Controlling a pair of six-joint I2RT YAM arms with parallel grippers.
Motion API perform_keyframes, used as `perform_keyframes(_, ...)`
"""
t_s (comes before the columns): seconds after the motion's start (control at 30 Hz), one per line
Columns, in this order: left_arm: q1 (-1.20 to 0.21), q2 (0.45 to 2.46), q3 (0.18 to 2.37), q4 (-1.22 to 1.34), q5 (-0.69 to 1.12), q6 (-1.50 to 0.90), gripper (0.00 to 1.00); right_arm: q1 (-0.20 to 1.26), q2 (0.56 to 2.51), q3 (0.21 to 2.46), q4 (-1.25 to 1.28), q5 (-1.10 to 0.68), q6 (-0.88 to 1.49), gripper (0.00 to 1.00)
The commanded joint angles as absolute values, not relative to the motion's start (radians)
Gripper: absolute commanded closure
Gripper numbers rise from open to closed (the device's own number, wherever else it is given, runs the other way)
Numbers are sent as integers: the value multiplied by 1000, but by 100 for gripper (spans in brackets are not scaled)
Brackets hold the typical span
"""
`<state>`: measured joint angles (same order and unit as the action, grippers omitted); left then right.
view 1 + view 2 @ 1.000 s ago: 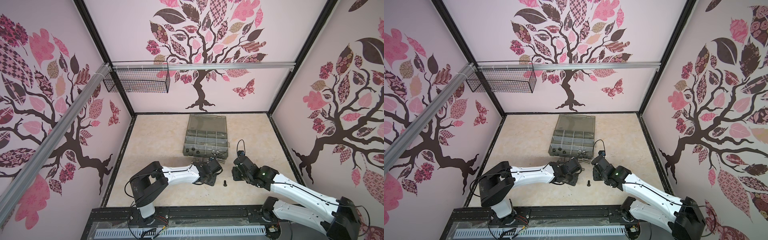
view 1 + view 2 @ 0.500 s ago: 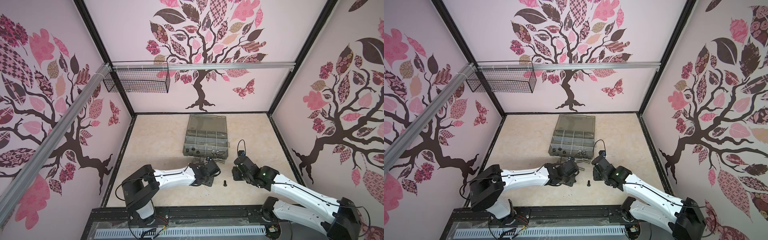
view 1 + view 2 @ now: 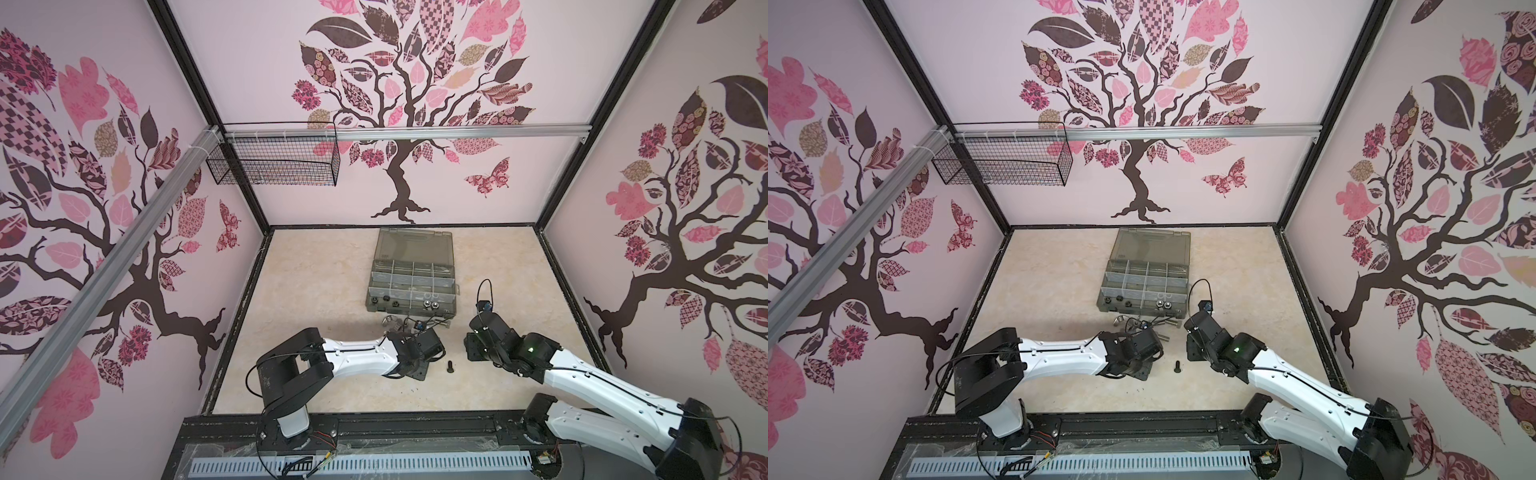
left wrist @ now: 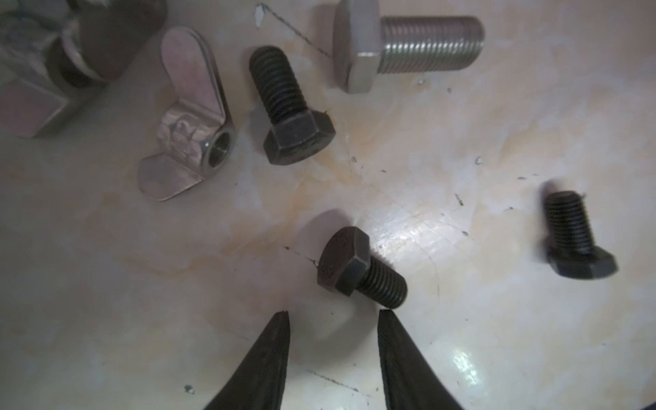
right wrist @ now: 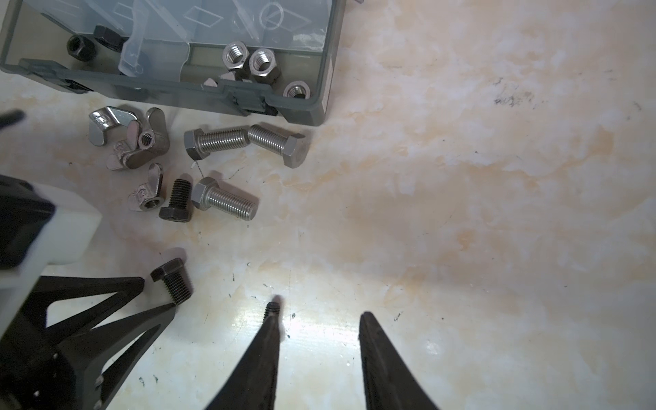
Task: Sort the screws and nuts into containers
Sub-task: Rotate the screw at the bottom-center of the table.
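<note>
Looking down in both top views, we see a smoky grey organizer case (image 3: 413,245) sitting open on a pale marbled desk (image 3: 316,291), its lid laid back toward the rear wall, with two arms reaching in from the near edge. In the right wrist view, the case's nearest compartments hold three silver hex nuts (image 5: 248,62) at the corner and black hex nuts (image 5: 81,46) further along. Loose hardware lies on the desk just in front of the case: three silver bolts (image 5: 225,202), two of them meeting at their threaded ends, and several silver wing nuts (image 5: 147,193), some piled together. The left claw (image 4: 333,314) is low over the desk, its fingers partly spread and gripping nothing. A black bolt (image 4: 362,271) lies on its side just ahead of the tips, its threaded end beside one fingertip; we cannot tell whether they touch. A second black bolt (image 4: 293,110) lies between one of the wing nuts and one of the silver bolts. The right claw (image 5: 319,315) is likewise partly spread and empty. A third black bolt (image 3: 450,365) lies on the desk between the two claws, and in the right wrist view one finger hides most of it.
</note>
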<state>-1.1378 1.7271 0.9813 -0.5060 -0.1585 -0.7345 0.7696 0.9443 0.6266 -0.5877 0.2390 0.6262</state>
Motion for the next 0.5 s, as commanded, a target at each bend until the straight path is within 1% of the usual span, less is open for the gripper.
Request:
perform_keyframes(0.0, -1139, 1746, 1033, -506, -179, -761, 55, 765, 924, 611, -612, 254, 632, 59)
perform_keyframes(0.2, -1138, 1772, 1068, -513, -183, -761, 56, 765, 923, 613, -612, 253, 633, 59)
perform_keyframes(0.47, -1140, 1735, 1072, -507, -198, -782, 56, 764, 920, 613, -613, 261, 632, 59)
